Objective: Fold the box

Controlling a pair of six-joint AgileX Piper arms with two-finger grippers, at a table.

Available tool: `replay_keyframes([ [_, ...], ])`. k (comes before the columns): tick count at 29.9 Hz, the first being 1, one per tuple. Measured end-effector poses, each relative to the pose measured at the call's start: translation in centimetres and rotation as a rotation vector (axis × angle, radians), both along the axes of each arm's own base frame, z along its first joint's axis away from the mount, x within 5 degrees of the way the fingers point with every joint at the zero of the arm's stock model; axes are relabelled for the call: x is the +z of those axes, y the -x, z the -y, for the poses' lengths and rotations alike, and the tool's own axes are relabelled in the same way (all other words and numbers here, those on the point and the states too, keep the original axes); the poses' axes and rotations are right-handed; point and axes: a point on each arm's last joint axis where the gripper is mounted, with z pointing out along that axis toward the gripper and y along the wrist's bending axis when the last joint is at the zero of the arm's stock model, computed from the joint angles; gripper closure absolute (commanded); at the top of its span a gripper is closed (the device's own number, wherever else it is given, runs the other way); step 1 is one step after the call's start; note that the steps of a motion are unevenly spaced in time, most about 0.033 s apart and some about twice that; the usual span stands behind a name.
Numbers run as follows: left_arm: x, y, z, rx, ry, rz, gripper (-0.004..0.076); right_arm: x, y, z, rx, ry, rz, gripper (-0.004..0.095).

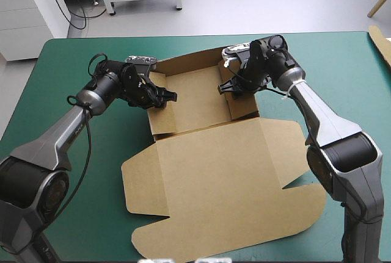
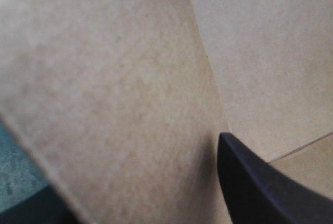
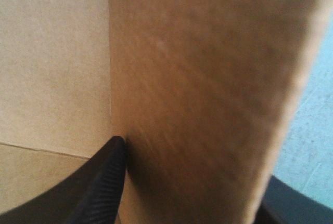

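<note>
Left gripper (image 1: 170,97), right gripper (image 1: 227,88), one box (image 1: 208,165)

High view: above and behind, facing forward and down, far enough to take in most of the table (image 1: 55,61). Wrist views: very close against the box (image 1: 208,165), left and right raised walls, seemingly facing inward. Shared: those walls.

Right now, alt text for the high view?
Brown box half formed on the teal-green table: walls raised at the far end, lid flat nearer. The left tool clamps its left wall, the right tool its right wall.
</note>
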Motion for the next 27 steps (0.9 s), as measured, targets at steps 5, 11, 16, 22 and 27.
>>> replay_keyframes([
  [5, 0.3, -0.2, 0.1, 0.014, 0.015, 0.018, 0.0313, 0.0, 0.0, 0.0, 0.002, 0.001, 0.000, 0.0415],
  [11, 0.3, -0.3, 0.1, 0.019, 0.021, 0.029, 0.0314, 0.0, 0.0, 0.1, 0.001, 0.009, 0.003, 0.0415],
  [16, 0.4, -0.3, 0.1, 0.020, 0.026, 0.033, 0.0314, 0.0, 0.0, 0.1, 0.001, 0.014, 0.006, 0.0415],
  [22, 0.9, -0.1, 0.1, 0.017, 0.025, 0.027, 0.0314, 1.5, 0.5, 0.3, 0.001, 0.002, 0.038, 0.0415],
  [27, 1.6, 0.4, 0.0, 0.016, 0.033, 0.024, 0.0314, 3.4, 1.3, 0.6, 0.001, -0.016, 0.079, 0.0415],
])
